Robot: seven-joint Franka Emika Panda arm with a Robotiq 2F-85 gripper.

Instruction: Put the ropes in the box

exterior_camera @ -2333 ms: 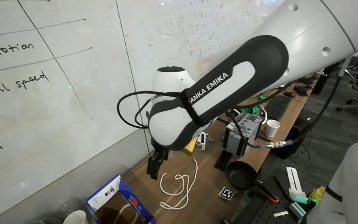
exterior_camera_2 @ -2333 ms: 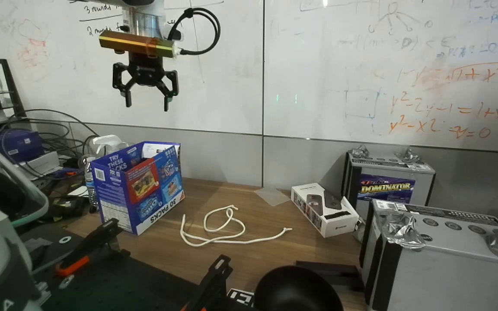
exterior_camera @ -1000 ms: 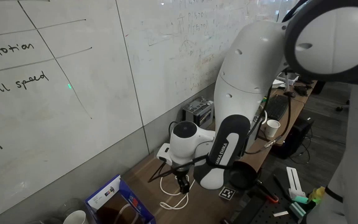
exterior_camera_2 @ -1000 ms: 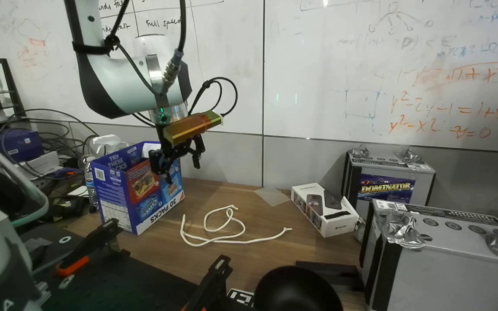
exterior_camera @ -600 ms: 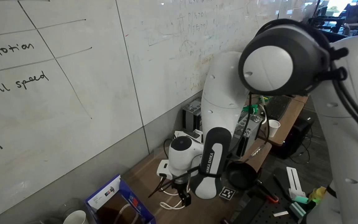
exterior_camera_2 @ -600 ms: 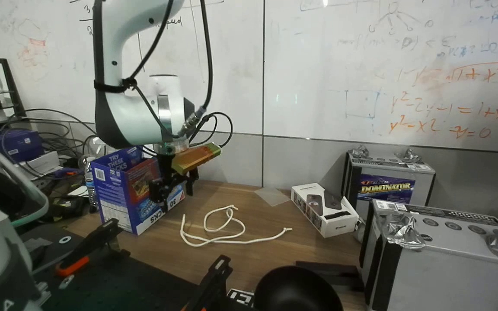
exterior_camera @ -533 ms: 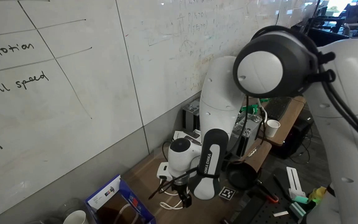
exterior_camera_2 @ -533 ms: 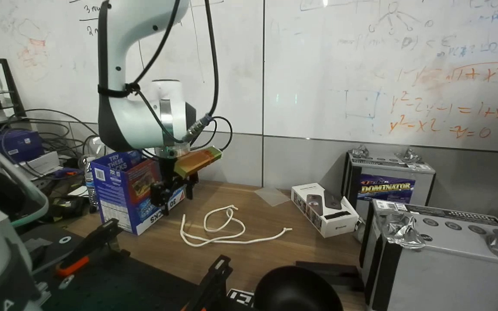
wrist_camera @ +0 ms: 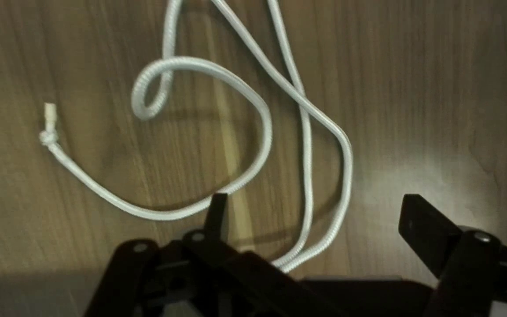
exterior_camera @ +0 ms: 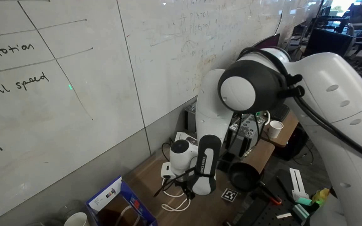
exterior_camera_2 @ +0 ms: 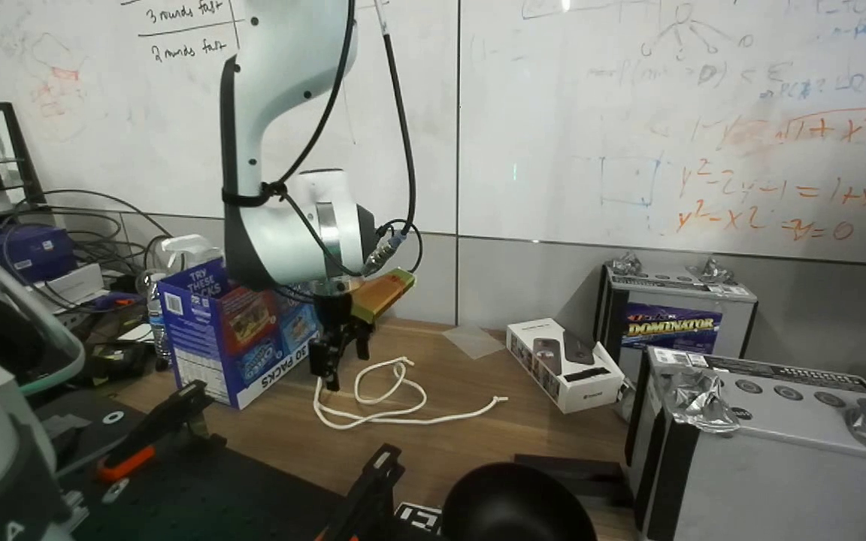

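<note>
Evidently at pick-up: poised above a looped white rope with Robotiq gripper spread wide, holding nothing. Calls next, probably, for lowering over paired strands, pinching, then carrying to the blue snack carton close by. Resting, rope and carton both, on a wood-grain desk before a scribbled whiteboard, with dark monitor beyond.

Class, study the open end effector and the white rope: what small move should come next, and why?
Probably lower the end effector a little, jaws open. In the wrist view, two strands of the white rope show between its spread fingers; it seems to hover above the table, and the rope lies outside the blue box.
</note>
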